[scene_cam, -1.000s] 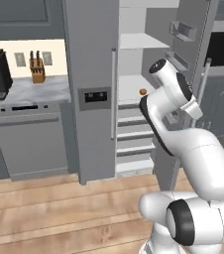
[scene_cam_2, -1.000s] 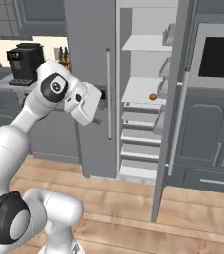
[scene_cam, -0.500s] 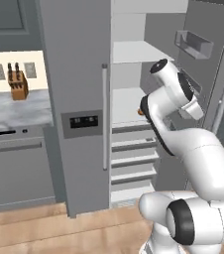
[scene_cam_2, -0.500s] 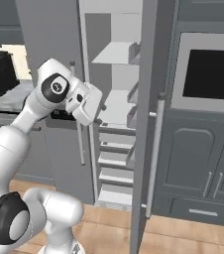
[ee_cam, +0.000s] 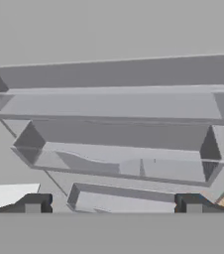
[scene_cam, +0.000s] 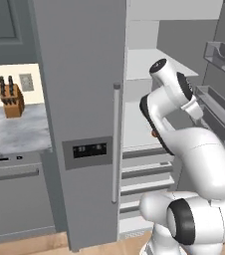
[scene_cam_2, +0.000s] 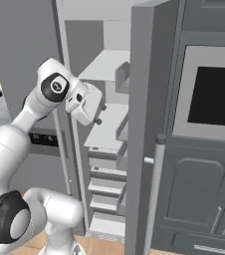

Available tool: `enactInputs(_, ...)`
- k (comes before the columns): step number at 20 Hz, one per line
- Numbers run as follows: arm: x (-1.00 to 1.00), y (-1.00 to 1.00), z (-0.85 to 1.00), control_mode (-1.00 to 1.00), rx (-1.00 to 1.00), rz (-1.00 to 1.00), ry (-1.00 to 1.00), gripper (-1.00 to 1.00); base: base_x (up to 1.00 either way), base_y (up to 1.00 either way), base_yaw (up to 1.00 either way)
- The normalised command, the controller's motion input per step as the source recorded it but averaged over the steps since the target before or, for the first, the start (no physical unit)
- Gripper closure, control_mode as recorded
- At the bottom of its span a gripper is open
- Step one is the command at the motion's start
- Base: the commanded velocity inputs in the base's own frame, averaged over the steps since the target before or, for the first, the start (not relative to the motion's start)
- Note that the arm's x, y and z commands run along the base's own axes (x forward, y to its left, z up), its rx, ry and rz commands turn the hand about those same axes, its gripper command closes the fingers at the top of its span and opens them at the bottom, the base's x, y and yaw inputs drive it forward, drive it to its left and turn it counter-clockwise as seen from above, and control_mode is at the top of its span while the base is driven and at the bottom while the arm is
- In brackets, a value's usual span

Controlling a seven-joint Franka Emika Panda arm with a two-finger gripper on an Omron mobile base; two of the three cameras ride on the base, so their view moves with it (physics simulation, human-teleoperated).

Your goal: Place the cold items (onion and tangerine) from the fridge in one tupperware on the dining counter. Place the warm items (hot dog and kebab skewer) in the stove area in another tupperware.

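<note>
The fridge point(scene_cam: 84, 74) stands close ahead with its right door point(scene_cam_2: 143, 124) swung open. On a middle shelf point(scene_cam: 134, 129) a small orange-brown item point(scene_cam: 155, 133) peeks out from behind my arm; onion or tangerine, I cannot tell. My gripper point(scene_cam_2: 101, 114) is raised at shelf height in front of the open compartment and turned toward the inside of the door. In the hand view the gripper point(ee_cam: 113, 206) is open, its fingertips point(ee_cam: 33, 203) wide apart with nothing between them. Tupperware, hot dog and kebab skewer are out of view.
Door bins point(ee_cam: 119, 149) line the inside of the open door, right before the hand. Drawers point(scene_cam: 144, 169) fill the lower fridge. A knife block point(scene_cam: 12, 99) sits on the marble counter point(scene_cam: 15, 134) to the left. A wall oven point(scene_cam_2: 214, 94) is to the right.
The base has driven closer to the fridge, so both base views shifted and the fridge looms larger. The gripper has stayed open at shelf height.
</note>
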Motion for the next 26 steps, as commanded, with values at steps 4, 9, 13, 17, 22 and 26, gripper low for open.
enactInputs(4, 0.00, 0.00, 0.00, 1.00, 0.00, 0.00, 0.00, -1.00, 0.59, 0.00, 0.00)
enactInputs(9, 0.16, -0.04, 0.00, -1.00, 0.05, 0.00, 0.00, -1.00, 0.33, 0.00, 0.00)
enactInputs(13, 0.35, -0.17, -0.26, -1.00, 0.12, 0.06, -0.07, -1.00, 0.00, 0.00, 0.00)
enactInputs(17, 0.03, -0.14, -0.94, -1.00, 0.15, 0.15, -0.33, -1.00, 0.00, 0.00, 0.00)
enactInputs(22, -0.64, 0.10, -1.00, -1.00, 0.13, 0.26, -0.43, -1.00, 0.00, 0.00, 0.00)
enactInputs(26, -0.23, 0.19, -0.95, -1.00, 0.09, 0.36, -0.19, -1.00, 0.00, 0.00, 0.00)
